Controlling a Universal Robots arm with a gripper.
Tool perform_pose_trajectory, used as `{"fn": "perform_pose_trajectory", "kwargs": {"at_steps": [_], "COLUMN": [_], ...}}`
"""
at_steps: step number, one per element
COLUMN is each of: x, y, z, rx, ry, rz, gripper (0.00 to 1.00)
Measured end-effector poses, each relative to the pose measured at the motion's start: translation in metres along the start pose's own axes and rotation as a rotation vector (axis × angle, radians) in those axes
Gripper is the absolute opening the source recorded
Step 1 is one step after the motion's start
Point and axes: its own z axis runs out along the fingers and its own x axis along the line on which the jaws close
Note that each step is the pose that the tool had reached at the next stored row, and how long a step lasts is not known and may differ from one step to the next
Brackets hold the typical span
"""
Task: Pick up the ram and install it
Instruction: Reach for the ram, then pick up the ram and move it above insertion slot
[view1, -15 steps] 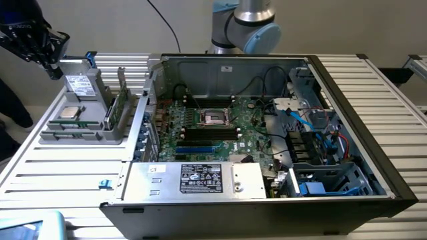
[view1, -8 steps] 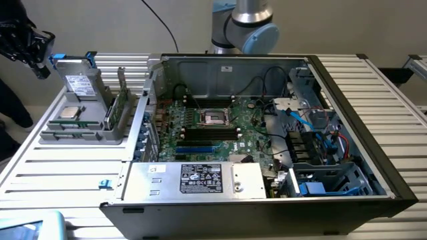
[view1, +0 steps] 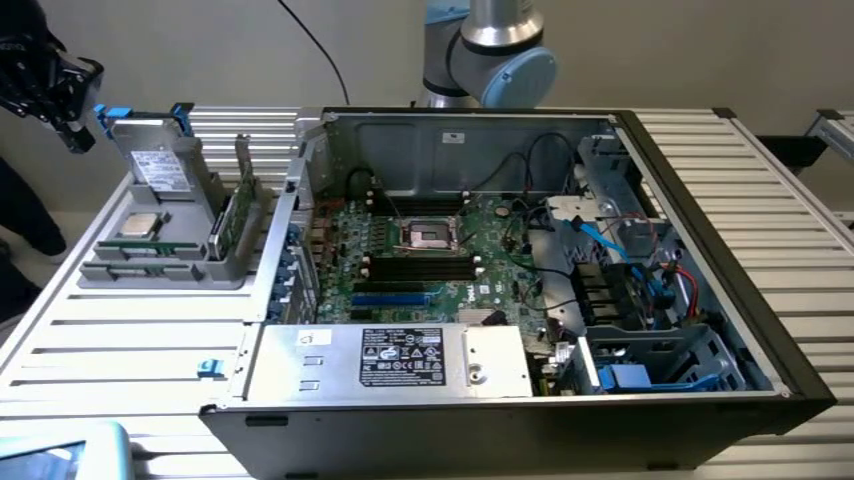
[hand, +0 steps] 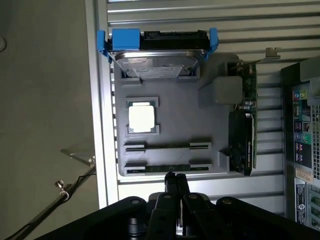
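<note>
I have the gripper (hand: 175, 181) shut, its 2 slim black fingers pressed together on nothing. Well away from the tips lies the ram (hand: 159, 168), a thin, flat green stick seated in a slot of the matte grey tray (hand: 200, 125). The tray rests on the ribbed metal table (view1: 120, 340), at the exterior view's left of the open computer case (view1: 747, 300).

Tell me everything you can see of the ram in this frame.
The ram is a long, thin green board seen edge-on, with small pale marks near its middle. It stands on edge in the slot nearest the rim of the grey holder, its ends seated in grey brackets. The shut gripper hovers well away from it; they do not touch.
</note>
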Motion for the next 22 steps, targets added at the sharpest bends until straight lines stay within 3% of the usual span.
{"fn": "perform_pose_trajectory", "kwargs": {"at_steps": [18, 22], "x": [0.0014, 0.0031], "y": [0.0000, -0.0001], "z": [0.0000, -0.0001], "rx": [0.0000, -0.0010], "ry": [0.0000, 0.0011], "rz": [-0.004, -0.046], "gripper": [0.11, 0.11]}}
